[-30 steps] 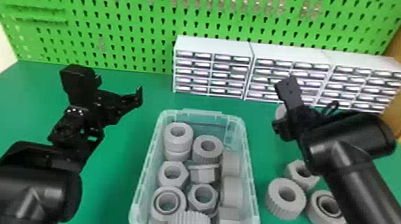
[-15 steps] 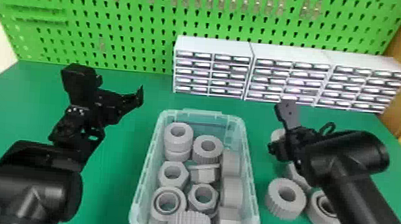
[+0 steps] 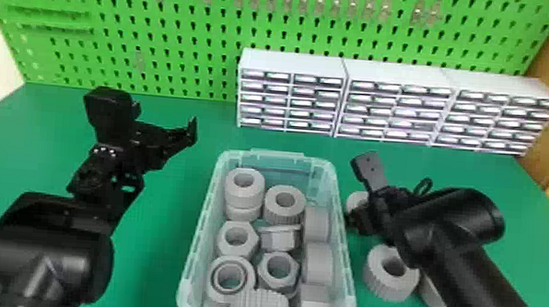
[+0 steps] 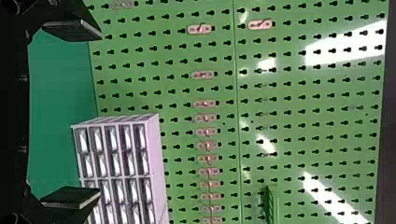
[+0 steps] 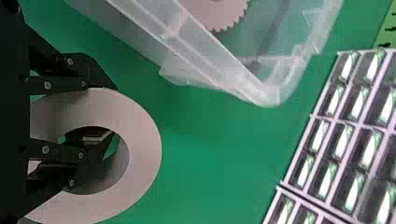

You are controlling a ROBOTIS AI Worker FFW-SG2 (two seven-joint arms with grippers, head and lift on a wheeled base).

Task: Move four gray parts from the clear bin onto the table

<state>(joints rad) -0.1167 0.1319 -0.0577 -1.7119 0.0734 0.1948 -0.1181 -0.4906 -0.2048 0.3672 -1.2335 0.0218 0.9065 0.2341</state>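
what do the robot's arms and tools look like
The left arm and right arm are black with smooth, rounded housings. The left tool has flat, dark fingers; small white dots mark that wrist. The right tool has small silvery screws, and a black cable loops near it.

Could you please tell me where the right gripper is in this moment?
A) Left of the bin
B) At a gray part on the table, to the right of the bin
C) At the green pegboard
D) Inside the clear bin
B: the right gripper is at a gray part on the table, just outside the clear bin.
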